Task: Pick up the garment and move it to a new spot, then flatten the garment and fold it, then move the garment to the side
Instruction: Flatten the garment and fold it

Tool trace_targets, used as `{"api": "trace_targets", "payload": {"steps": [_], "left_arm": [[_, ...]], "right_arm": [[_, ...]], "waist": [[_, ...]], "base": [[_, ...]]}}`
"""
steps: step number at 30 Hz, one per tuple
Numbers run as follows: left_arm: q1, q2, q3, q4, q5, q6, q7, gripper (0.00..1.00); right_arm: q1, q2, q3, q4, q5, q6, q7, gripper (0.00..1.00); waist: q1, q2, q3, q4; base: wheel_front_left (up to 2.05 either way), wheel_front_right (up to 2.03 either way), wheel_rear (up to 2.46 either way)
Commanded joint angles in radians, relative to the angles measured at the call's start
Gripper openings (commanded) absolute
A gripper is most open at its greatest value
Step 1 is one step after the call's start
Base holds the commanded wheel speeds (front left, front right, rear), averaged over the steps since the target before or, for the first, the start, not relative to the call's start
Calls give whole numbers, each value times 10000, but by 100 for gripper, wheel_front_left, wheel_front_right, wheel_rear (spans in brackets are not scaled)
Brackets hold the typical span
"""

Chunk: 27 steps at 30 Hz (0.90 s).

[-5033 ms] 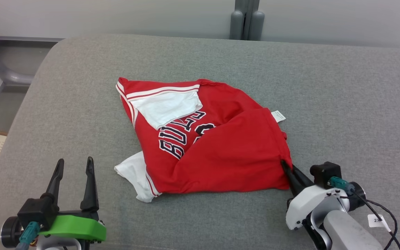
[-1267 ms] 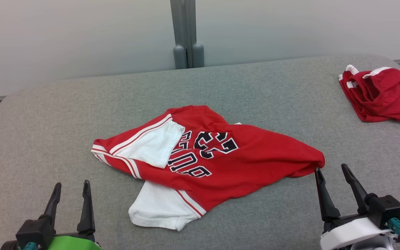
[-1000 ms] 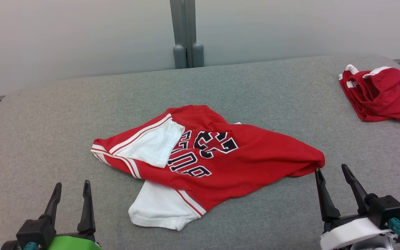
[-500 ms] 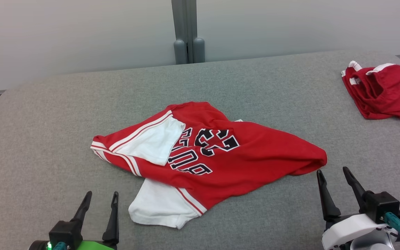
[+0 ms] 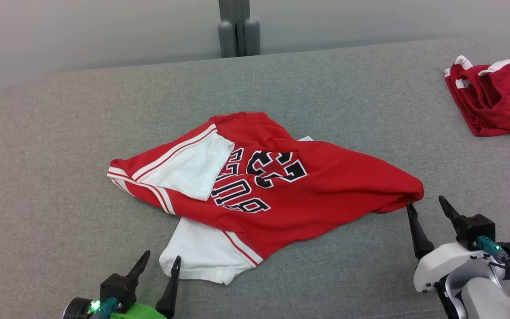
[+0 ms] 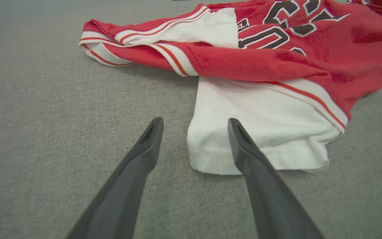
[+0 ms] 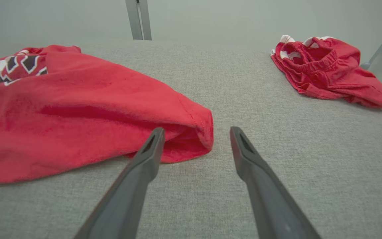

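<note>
The garment (image 5: 281, 190) is a red jersey with black lettering and white sleeves, lying crumpled in the middle of the grey padded table (image 5: 60, 133). My left gripper (image 5: 162, 255) stands open at the near edge, its tips just left of the lower white sleeve (image 5: 202, 257). In the left wrist view the left gripper (image 6: 195, 120) straddles the left edge of that sleeve (image 6: 270, 126) without closing on it. My right gripper (image 5: 426, 201) is open just below the jersey's right corner. In the right wrist view the right gripper (image 7: 196, 129) brackets that rolled corner (image 7: 184, 132).
A second red garment (image 5: 494, 97) with white trim lies bunched at the table's far right, also seen from the right wrist as a red heap (image 7: 327, 69). A grey post (image 5: 236, 26) rises behind the table's back edge.
My left gripper has moved right and down to the white sleeve. The head camera has tilted, shifting the scene. The right gripper, shut on the jersey's corner five seconds ago, now stands open beside it.
</note>
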Motion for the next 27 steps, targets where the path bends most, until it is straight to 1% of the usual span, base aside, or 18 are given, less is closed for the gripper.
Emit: {"api": "trace_targets", "payload": {"steps": [1, 5, 12, 16, 17, 18, 19, 20, 27], "left_arm": [[-283, 107, -186, 140, -89, -24, -25, 100], [-732, 335, -604, 601, -323, -24, -25, 100], [-1543, 507, -789, 1258, -484, -24, -25, 100], [-1882, 484, -1391, 1524, -735, -24, 7, 100], [-1904, 469, -1550, 1587, -836, -24, 9, 100], [-1950, 459, -1755, 1643, -968, -27, 12, 58], [-1993, 461, -1827, 1632, -1046, -27, 24, 29], [-1993, 473, -1914, 1571, -1143, -27, 22, 0], [-1456, 599, -2185, 1067, -1786, -26, -2, 0]], "right_arm": [[-268, -129, 40, 279, -83, -12, -29, 100], [-1014, -488, 326, 1138, -45, -11, -29, 100], [-2178, -931, 1476, 2538, 330, -12, -31, 100], [-2610, -1046, 1965, 3003, 725, -11, -28, 100], [-2645, -1071, 2024, 3051, 796, -11, -28, 72], [-2691, -1092, 2099, 3079, 932, -12, -23, 28], [-2710, -1106, 2153, 3064, 1039, -11, -6, 0], [-2697, -1129, 2196, 3016, 1156, -12, -5, 0], [-1802, -1250, 1986, 1994, 1714, -12, -17, 0]], "waist": [[0, 0, 285, 25], [0, 0, 676, 47], [0, 0, 1333, 155], [0, 0, 1522, 213], [0, 0, 1544, 222], [0, 0, 1554, 235], [0, 0, 1555, 248], [0, 0, 1543, 265], [0, 0, 1208, 369]], "base": [[0, 0, 0], [0, 0, 0], [0, 0, 0], [0, 0, 0], [0, 0, 0], [0, 0, 0], [0, 0, 0], [0, 0, 0], [0, 0, 0]]}}
